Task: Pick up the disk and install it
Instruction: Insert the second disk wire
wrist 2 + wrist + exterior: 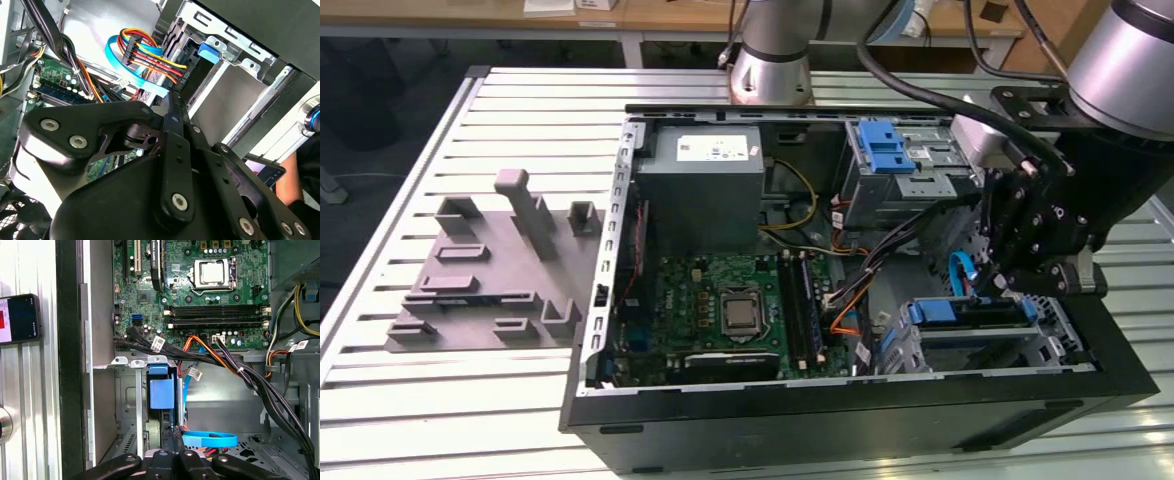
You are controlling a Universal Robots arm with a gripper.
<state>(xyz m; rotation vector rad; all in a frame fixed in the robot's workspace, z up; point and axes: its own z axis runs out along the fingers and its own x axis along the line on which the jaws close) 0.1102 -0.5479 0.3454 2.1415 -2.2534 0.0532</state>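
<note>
The pincer (1017,290) hangs inside the computer case (854,400), at about four o'clock (whether it grips anything, I cannot tell), just above the drive bay (974,325); installation looks unfinished.

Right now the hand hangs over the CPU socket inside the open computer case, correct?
Not quite. The hand is inside the open computer case, but it hangs over the drive bay at the exterior view's right, well apart from the CPU socket. The exterior view shows this.
</note>
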